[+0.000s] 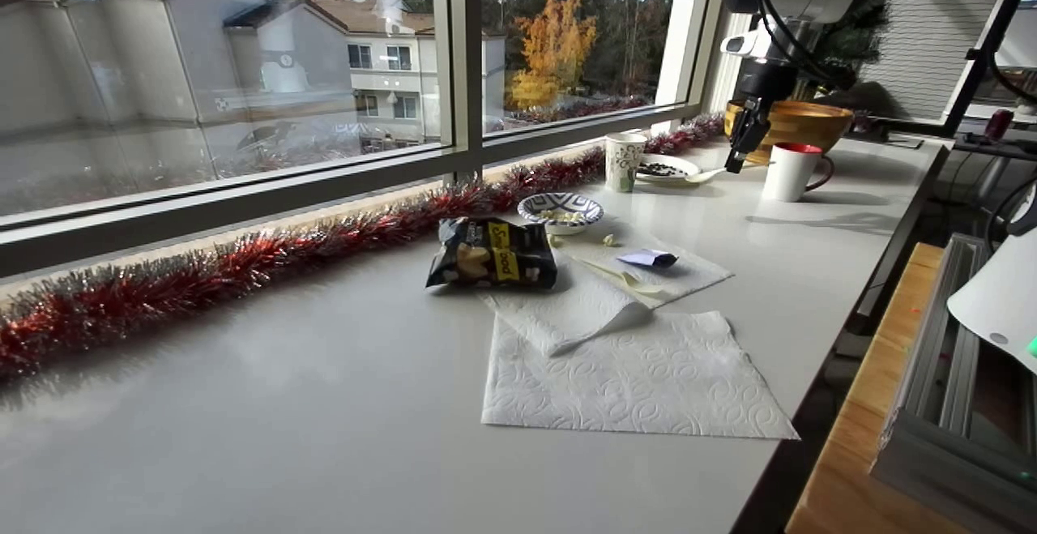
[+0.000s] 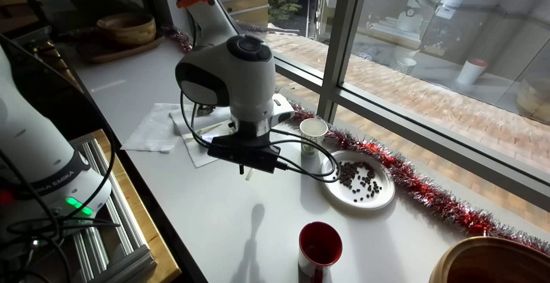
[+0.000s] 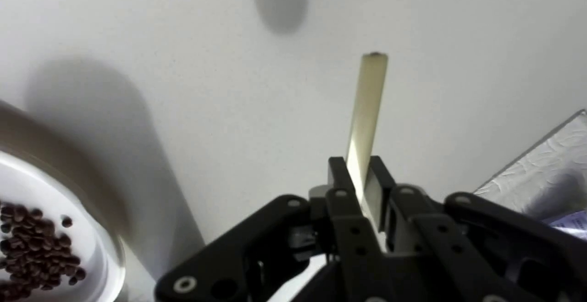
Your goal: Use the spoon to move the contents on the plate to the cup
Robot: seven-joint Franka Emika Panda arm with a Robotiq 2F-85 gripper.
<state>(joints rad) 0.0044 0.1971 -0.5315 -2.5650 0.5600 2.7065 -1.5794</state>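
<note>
The white plate [image 2: 382, 199] holds loose dark beans [image 2: 365, 182] and lies near the window in both exterior views. Its edge and beans also show at the wrist view's lower left [image 3: 103, 270]. A patterned white paper cup [image 2: 307, 145] stands upright beside the plate. A white mug with a red inside [image 1: 784, 173] stands apart on the table. My gripper [image 3: 361, 169] is shut on the spoon, whose narrow pale part [image 3: 369, 105] sticks out past the fingertips, above the table. The bowl end of the spoon shows on the other side of the fingertips. The cup's inside bottom is not visible.
A wooden golden bowl [image 1: 810, 125] stands past the mug. Red and silver tinsel [image 1: 243, 267] runs along the window. A patterned bowl of popcorn [image 1: 559, 210], a black snack bag [image 1: 494, 258] and paper towels [image 1: 632, 380] lie farther along the table.
</note>
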